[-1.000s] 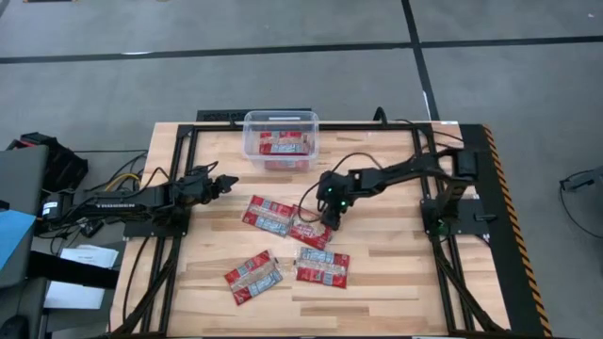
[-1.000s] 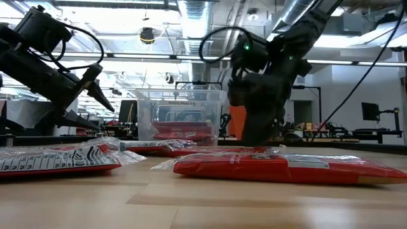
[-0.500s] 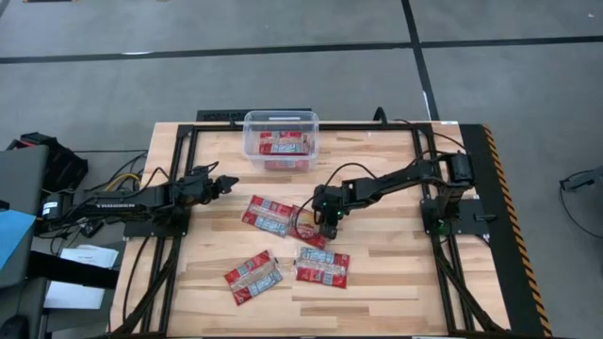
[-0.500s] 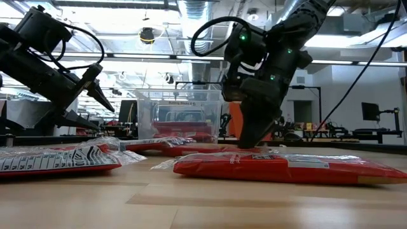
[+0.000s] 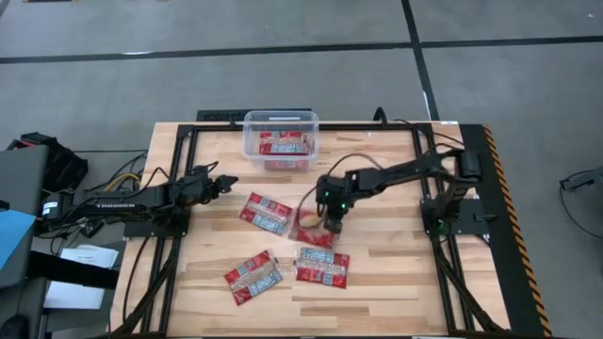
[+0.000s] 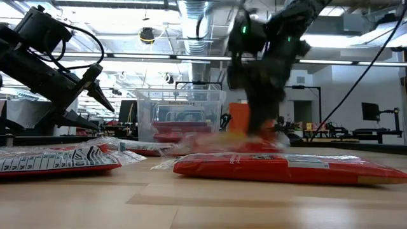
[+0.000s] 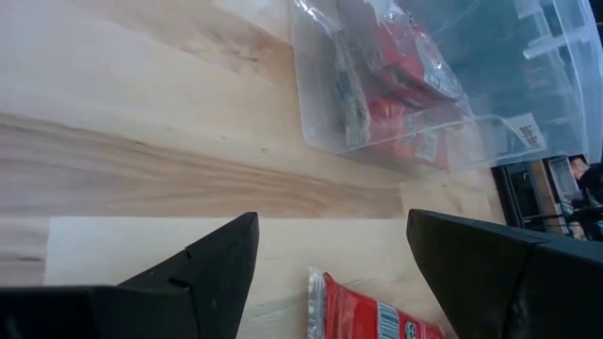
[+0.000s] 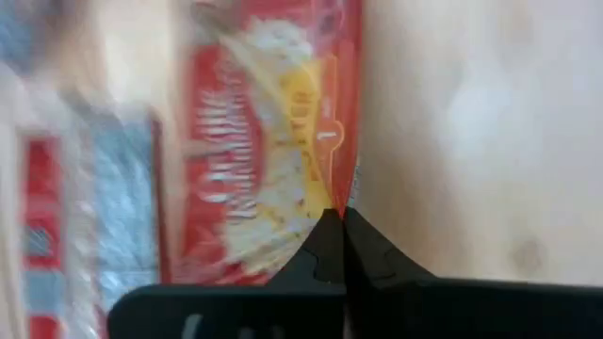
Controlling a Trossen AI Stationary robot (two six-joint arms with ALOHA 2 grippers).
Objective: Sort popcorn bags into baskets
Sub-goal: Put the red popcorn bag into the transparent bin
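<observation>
Three red popcorn bags lie flat on the wooden table: one (image 5: pixel 266 214) at the middle, two (image 5: pixel 252 277) (image 5: pixel 322 267) nearer the front edge. A fourth bag (image 5: pixel 309 227) is at my right gripper (image 5: pixel 332 219), which is shut on it, right of the middle bag. The clear basket (image 5: pixel 281 115) stands at the far edge with red bags (image 5: pixel 283 143) inside. My left gripper (image 5: pixel 229 180) hangs open above the table's left part, pointing toward the basket (image 7: pixel 528 56). My right gripper pinches the bag's edge (image 8: pixel 347 188) on the side toward the table's right, between its two shut fingers. The fingers come from above, pointing down. The held side is raised off the wood (image 6: pixel 241 137); whether the far side still rests on the table is blurred.
The front bag (image 6: pixel 280 166) lies right below the raised one. Dark frame rails (image 5: pixel 179 188) run along both sides of the table, and cables (image 5: pixel 363 160) trail from the right arm. Bare wood shows between the basket and the loose bags.
My right gripper has dipped onto the bag, shut on its right edge and started upward. The bag's held side has come up off the table and shifted slightly toward the far edge.
</observation>
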